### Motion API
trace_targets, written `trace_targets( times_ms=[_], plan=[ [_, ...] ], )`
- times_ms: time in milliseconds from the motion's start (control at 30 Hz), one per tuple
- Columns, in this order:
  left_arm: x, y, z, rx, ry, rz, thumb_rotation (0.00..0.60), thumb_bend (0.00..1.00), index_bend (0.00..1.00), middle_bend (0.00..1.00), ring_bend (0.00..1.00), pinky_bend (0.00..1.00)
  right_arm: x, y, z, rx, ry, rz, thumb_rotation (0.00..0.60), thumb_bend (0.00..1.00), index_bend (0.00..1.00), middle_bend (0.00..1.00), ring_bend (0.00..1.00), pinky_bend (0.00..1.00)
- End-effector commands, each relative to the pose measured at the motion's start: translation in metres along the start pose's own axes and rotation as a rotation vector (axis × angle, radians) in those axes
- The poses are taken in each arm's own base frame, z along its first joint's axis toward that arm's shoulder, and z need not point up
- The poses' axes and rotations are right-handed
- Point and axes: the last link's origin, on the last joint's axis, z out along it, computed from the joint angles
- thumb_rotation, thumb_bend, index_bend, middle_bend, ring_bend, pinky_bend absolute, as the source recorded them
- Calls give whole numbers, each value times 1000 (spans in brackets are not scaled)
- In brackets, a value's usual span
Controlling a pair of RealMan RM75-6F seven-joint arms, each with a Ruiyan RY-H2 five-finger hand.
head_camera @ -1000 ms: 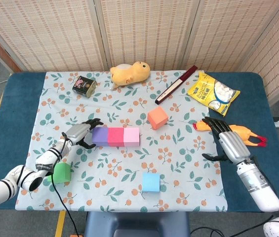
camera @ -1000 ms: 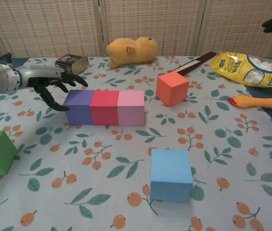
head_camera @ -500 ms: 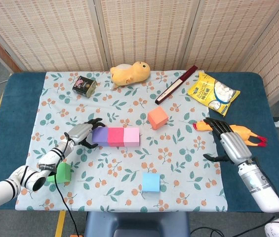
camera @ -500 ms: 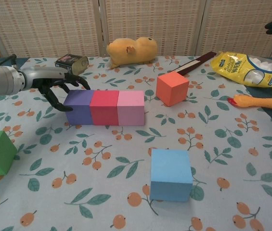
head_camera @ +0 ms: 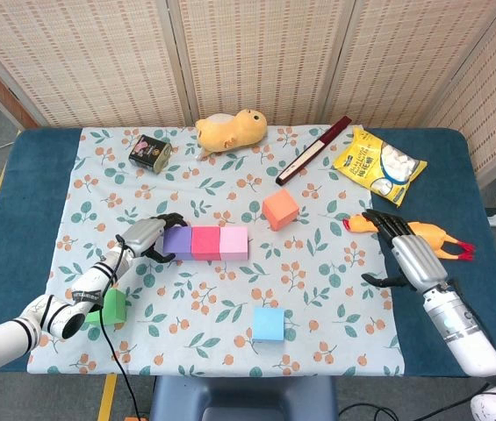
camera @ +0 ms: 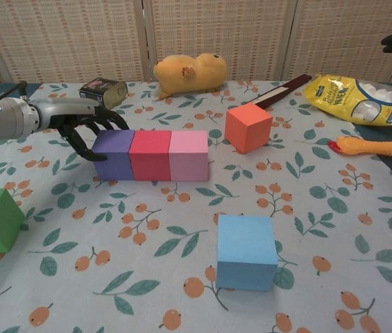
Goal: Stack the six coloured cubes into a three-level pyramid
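Purple [head_camera: 177,242], red [head_camera: 205,243] and pink [head_camera: 234,242] cubes stand touching in a row at mid-cloth. My left hand [head_camera: 147,235] sits at the purple cube's [camera: 114,154] left end, fingers spread and curled, fingertips [camera: 105,123] at its edge, holding nothing. The orange cube [head_camera: 280,210] stands alone behind and to the right of the row. The blue cube [head_camera: 268,324] is near the front edge. The green cube [head_camera: 110,306] lies at front left, beside my left forearm. My right hand [head_camera: 410,254] hovers open at the right, away from all cubes.
Along the back are a small tin [head_camera: 149,151], a yellow plush toy [head_camera: 230,130], a dark red stick [head_camera: 313,150] and a yellow snack bag [head_camera: 379,164]. A rubber chicken [head_camera: 436,235] lies just behind my right hand. The floral cloth [head_camera: 335,289] covers the blue table.
My left hand has barely moved, still at the purple cube's left end. The cubes and my right hand have barely shifted.
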Motion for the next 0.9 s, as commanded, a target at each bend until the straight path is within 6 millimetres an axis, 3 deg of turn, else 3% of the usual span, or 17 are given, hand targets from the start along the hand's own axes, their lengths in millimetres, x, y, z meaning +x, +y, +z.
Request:
trace_targets(
  times_ms=[33, 900],
  plan=[
    [0, 0, 0, -2, 0, 2, 600, 313, 232, 116, 127, 198, 0, 0, 0, 0, 0, 0, 600, 84, 0, 39, 0, 46],
    [1, 3, 3, -6, -14, 7, 600, 312, 235, 122, 135, 198, 1, 5, -2, -11, 3, 5, 600, 84, 0, 39, 0, 46]
  ],
)
